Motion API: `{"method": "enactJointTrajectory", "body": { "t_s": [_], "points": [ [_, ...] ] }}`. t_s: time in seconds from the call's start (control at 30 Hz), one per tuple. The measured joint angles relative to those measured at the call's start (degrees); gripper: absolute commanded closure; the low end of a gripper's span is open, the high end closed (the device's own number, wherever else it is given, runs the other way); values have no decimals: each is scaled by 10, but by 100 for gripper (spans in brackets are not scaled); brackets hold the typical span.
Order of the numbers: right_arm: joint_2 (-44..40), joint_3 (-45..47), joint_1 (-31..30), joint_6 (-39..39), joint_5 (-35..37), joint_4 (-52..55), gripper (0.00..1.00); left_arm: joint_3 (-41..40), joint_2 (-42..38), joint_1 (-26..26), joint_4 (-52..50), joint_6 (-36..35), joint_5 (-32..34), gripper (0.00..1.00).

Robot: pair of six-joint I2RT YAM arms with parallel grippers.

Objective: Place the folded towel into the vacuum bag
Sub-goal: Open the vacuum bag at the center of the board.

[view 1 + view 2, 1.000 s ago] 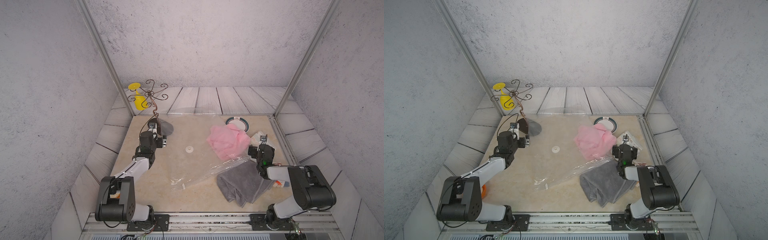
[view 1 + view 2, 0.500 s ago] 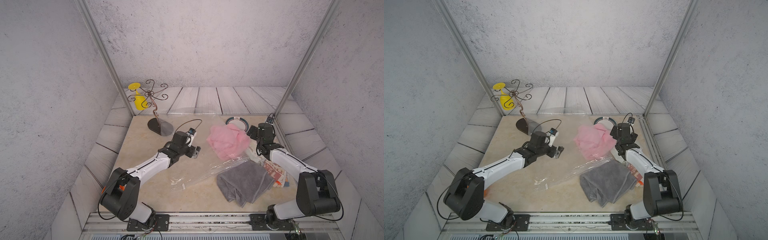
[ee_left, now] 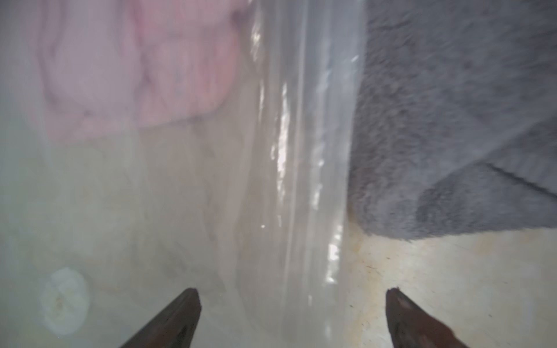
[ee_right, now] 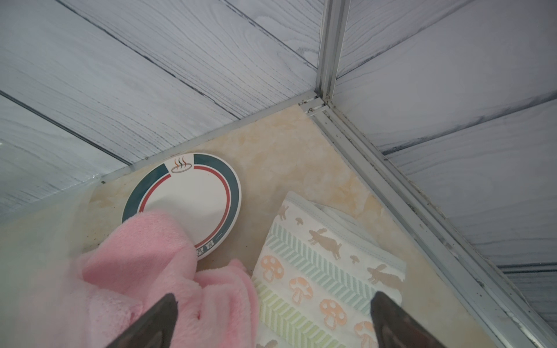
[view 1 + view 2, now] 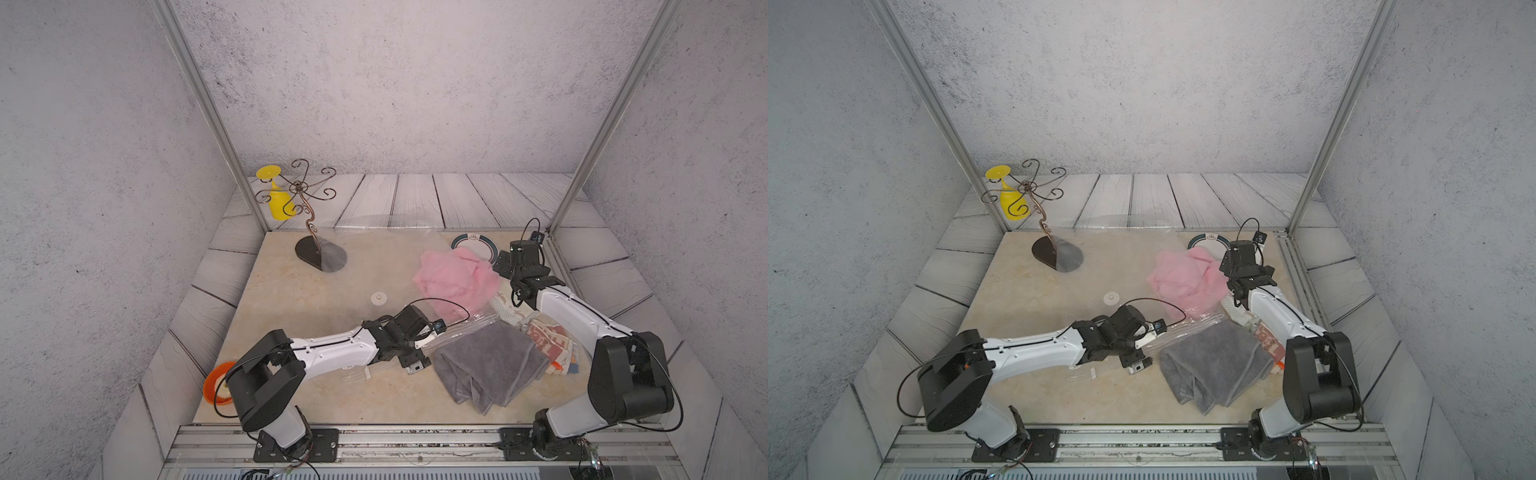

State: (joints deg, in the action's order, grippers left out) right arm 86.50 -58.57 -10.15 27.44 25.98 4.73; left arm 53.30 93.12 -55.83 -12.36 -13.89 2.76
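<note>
Across the beige table in both top views, the vacuum bag (image 5: pixel 461 328) (image 5: pixel 1187 328) lies flat, its ribbed edge running slantwise toward the front. The grey folded towel (image 5: pixel 490 365) (image 5: pixel 1212 361) sits outside it, just beside that edge. The left gripper (image 5: pixel 422 355) (image 5: pixel 1142 354) hovers low over the bag's edge, jaws spread, nothing in them. A pink cloth (image 5: pixel 457 278) bulks up behind, half covering a plate (image 5: pixel 490 249). The right gripper (image 5: pixel 503 266) hangs beside that cloth, and its arm crosses over a patterned cloth (image 5: pixel 505 309). The white valve disc (image 5: pixel 378 297) sits mid-table. Far corner: a wire stand (image 5: pixel 307 208) with a yellow cup (image 5: pixel 280 203). An orange bowl (image 5: pixel 214 382) peeks out behind the left arm's base.

Left wrist view: gripper (image 3: pixel 294 316) wide apart, the bag's (image 3: pixel 295 150) glossy strip running between the tips, towel (image 3: pixel 452 105) to one side, pink cloth (image 3: pixel 135 66) hazy through plastic, valve disc (image 3: pixel 64 301) blurred.

Right wrist view: gripper (image 4: pixel 272 319) spread and empty above the pink cloth (image 4: pixel 135 271) and patterned cloth (image 4: pixel 316 265); plate (image 4: pixel 211 180) partly buried.
</note>
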Motion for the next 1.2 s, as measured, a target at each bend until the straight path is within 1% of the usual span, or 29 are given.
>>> {"method": "enactJointTrajectory", "body": {
  "t_s": [0.07,0.1,0.17,0.3,0.33,0.37,0.43,0.47,0.5,0.57,0.6,0.63,0.77,0.93,1.07,1.2],
  "points": [
    [0,10,0,5,-11,-1,1,8,21,1,5,-2,37,25],
    [0,14,0,8,-19,-1,1,10,29,2,9,-4,51,37],
    [0,18,0,12,-32,-2,1,15,37,6,14,-5,69,49],
    [0,17,0,15,-52,-3,1,31,38,22,19,-3,64,82],
    [0,17,0,15,-56,-3,1,36,38,27,19,-1,61,87],
    [0,17,0,14,-61,-3,1,42,38,33,19,2,54,90],
    [0,16,0,14,-69,-3,1,52,38,44,18,8,33,90],
    [0,16,0,14,-74,-3,1,56,38,51,17,9,18,87],
    [0,14,0,14,-78,-2,1,58,38,56,17,11,6,79],
    [0,10,0,14,-86,-2,1,61,37,67,14,11,-23,59],
    [0,8,0,14,-88,-3,1,62,37,70,12,12,-34,52],
    [0,7,0,14,-90,-5,1,62,37,74,9,12,-47,48],
    [0,7,0,12,-94,-5,1,62,37,77,0,14,-86,47],
    [0,7,0,10,-93,-7,1,65,37,76,-13,10,-113,44],
    [0,7,0,10,-92,-7,1,76,37,75,-36,0,-134,31],
    [0,10,0,10,-87,-11,1,78,37,74,-48,-2,-150,30]
  ]
}}
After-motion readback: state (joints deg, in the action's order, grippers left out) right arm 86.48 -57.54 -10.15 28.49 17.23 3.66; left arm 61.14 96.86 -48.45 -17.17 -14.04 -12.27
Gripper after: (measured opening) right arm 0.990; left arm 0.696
